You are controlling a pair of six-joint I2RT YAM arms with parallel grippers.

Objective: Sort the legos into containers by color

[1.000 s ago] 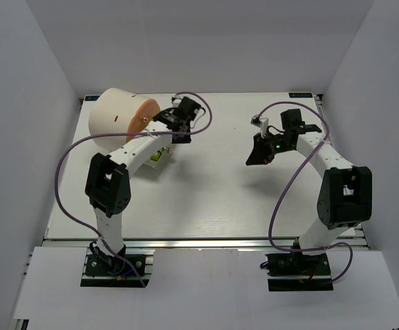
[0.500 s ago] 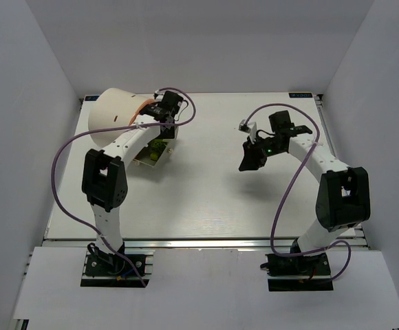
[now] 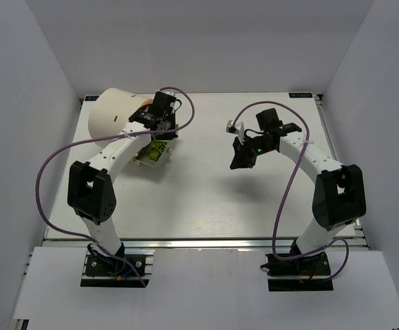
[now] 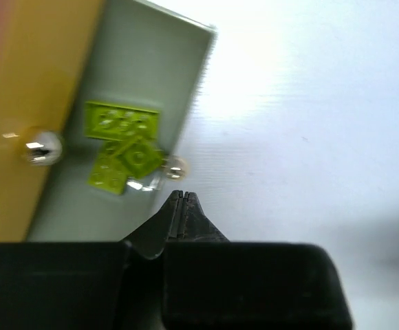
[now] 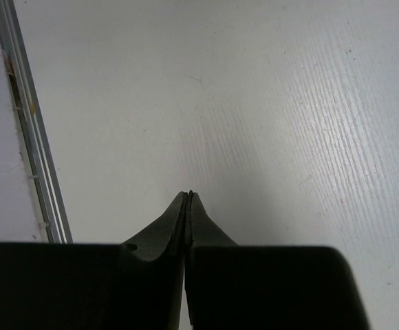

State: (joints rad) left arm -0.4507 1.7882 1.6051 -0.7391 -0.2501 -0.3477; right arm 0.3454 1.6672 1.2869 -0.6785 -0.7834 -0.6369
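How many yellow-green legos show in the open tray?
3, clustered in the tray: a long lego uppermost, a square lego below it, a third lego lower left. Others may be hidden.

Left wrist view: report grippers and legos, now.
Left gripper shut, empty, beside the tray. Right gripper shut, empty, over table. Three yellow-green legos in the tray. Nothing in the way.

Small studded plastic bricks (image 4: 122, 120) are yellow-green, their rectangular tray (image 4: 151, 69) pale grey, the flat panel (image 4: 41, 75) at 9 o'clock orange-yellow.
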